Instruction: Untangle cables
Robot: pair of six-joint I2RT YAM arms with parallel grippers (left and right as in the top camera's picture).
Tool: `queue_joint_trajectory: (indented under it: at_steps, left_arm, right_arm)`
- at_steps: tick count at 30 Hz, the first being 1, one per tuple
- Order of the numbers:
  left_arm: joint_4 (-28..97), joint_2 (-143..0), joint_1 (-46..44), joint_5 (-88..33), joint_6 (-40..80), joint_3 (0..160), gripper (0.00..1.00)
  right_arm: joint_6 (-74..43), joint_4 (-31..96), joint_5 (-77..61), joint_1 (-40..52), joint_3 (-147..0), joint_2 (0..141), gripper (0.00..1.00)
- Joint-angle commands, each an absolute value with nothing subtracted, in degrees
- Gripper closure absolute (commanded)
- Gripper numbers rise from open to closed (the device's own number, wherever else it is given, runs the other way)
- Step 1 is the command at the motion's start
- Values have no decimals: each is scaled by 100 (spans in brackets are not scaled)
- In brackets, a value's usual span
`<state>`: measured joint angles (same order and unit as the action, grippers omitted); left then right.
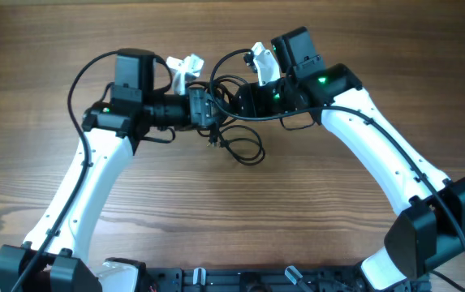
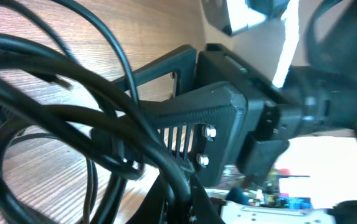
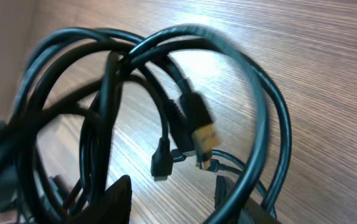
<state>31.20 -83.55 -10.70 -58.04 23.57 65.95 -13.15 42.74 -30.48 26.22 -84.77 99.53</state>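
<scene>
Cables (image 3: pixel 113 93) hang as a knotted bunch of black loops between the two arms, right in front of the right gripper (image 3: pixel 175 202). Its fingers (image 3: pixel 119 199) stand spread, with strands running through the gap, and they grip nothing that I can see. Just past them a gold-tipped plug (image 3: pixel 206 138) and a small black plug (image 3: pixel 161 158) dangle inside the loops. A pull from here could drag either plug into a crossing and cinch the knot tighter. Farther on, the left gripper (image 1: pixel 204 109) is buried in the same bunch, and it is clenched on a strand. The two grippers sit almost nose to nose, so a careless sweep could knock them together or wind a loop round a finger. Beyond, one slack turn trails on the table (image 1: pixel 256 219), and a hard lift could snag it.
</scene>
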Motion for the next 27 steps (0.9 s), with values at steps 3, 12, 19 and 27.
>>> queue_joint_trajectory:
  at_steps: [3, 12, 19, 27]
  left_arm:
    - [2762, -8224, -423, -7290, 2768, 6648, 96]
    - [1752, -8230, -314, -8919, 2705, 6648, 96]
    - [1734, -8263, -316, -8917, 2156, 6643, 96]
    - [1446, -8283, -504, -8910, 2099, 6643, 96]
  right_arm:
    - [-1048, 4209, -3922, 2220, -8479, 9876, 57]
    - [-1402, 3623, -4901, 2104, -8479, 9878, 53]
    - [-2163, 3229, -4982, 1868, -8479, 9878, 51]
    - [-1949, 2967, -5404, 2040, -8477, 9920, 51]
